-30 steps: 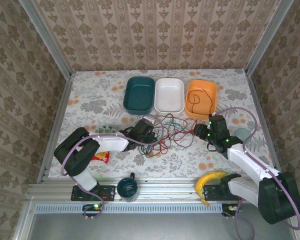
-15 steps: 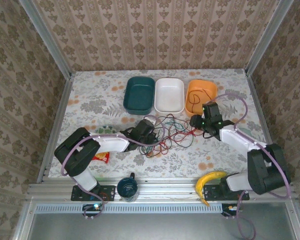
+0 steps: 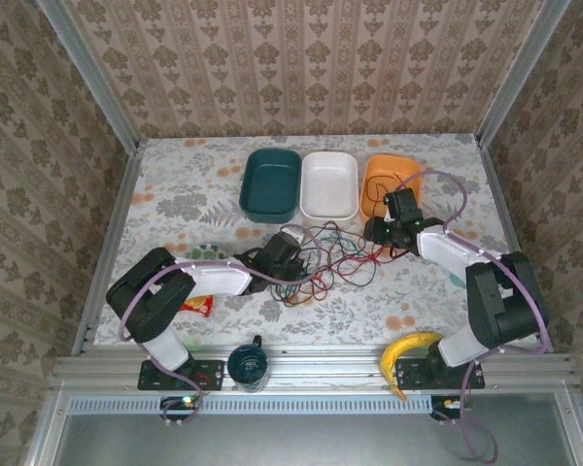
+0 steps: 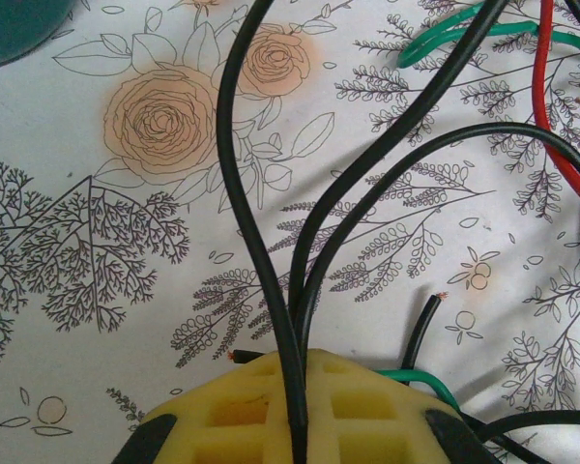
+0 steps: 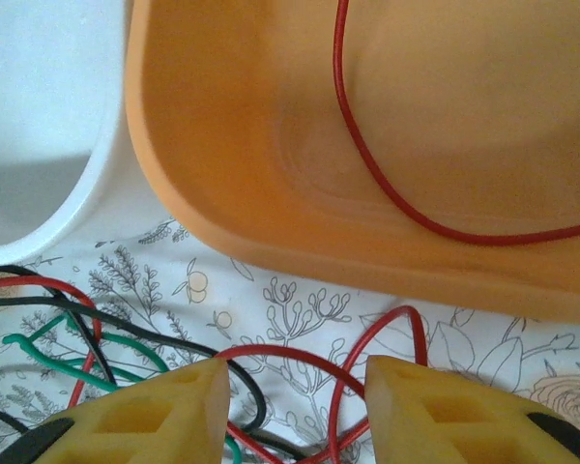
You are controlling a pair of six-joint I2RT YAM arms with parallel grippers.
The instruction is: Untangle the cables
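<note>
So far, 1 red cable (image 5: pixel 336 68) lies in the orange bin (image 5: pixel 271 193); the other cables (image 3: pixel 330 254) sit knotted on the worktop (image 3: pixel 194 184). Our left fingers (image 4: pixel 242 416) pinch a black cable (image 4: pixel 278 309); our right fingers (image 5: pixel 145 416) stand apart over red loops (image 5: pixel 403 311).

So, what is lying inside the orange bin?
One red cable curves across the floor of the orange bin. In the top view the right arm covers the bin's near edge, so what lies under it there cannot be seen.
</note>
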